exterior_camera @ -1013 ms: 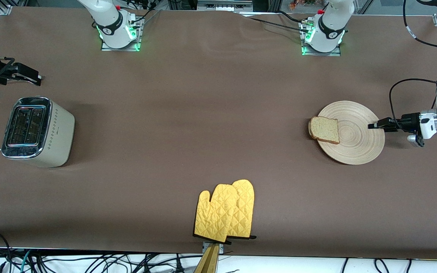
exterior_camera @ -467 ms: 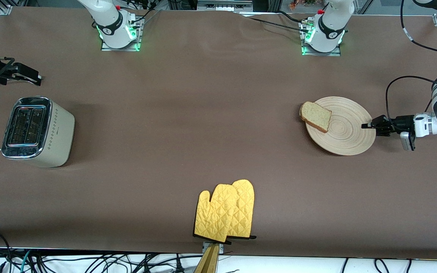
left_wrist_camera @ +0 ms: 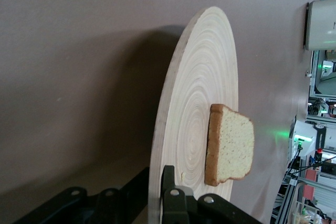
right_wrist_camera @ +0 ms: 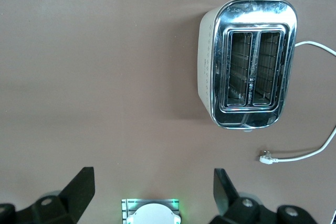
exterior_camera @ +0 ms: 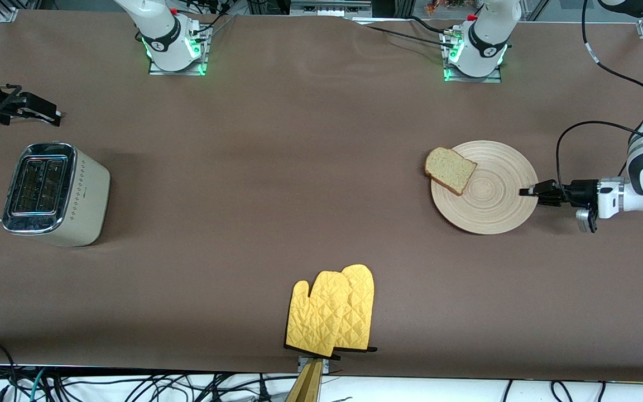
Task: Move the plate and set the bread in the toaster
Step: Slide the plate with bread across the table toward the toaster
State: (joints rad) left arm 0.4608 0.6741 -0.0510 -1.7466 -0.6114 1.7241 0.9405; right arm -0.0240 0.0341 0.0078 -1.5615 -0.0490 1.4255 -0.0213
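The light-wood plate [exterior_camera: 494, 206] is toward the left arm's end of the table. My left gripper [exterior_camera: 525, 191] is shut on its rim, one finger above and one below, as the left wrist view [left_wrist_camera: 160, 192] shows. The bread [exterior_camera: 450, 170] lies flat on the plate, overhanging the edge that faces the right arm's end; the left wrist view shows the bread [left_wrist_camera: 233, 148] and the plate [left_wrist_camera: 194, 87]. The toaster [exterior_camera: 53, 192] stands at the right arm's end, both slots empty [right_wrist_camera: 252, 61]. My right gripper [exterior_camera: 53, 115] [right_wrist_camera: 152, 187] waits open and empty, up beside the toaster.
A pair of yellow oven mitts [exterior_camera: 332, 312] lies at the table's edge nearest the front camera, midway along it. The toaster's white cord [right_wrist_camera: 315, 150] trails on the table, unplugged. The arm bases [exterior_camera: 173, 44] [exterior_camera: 475, 50] stand along the farthest edge.
My left gripper has carried the plate with the bread toward the right arm's end of the table. The bread has stayed on the plate. The right arm has not moved.
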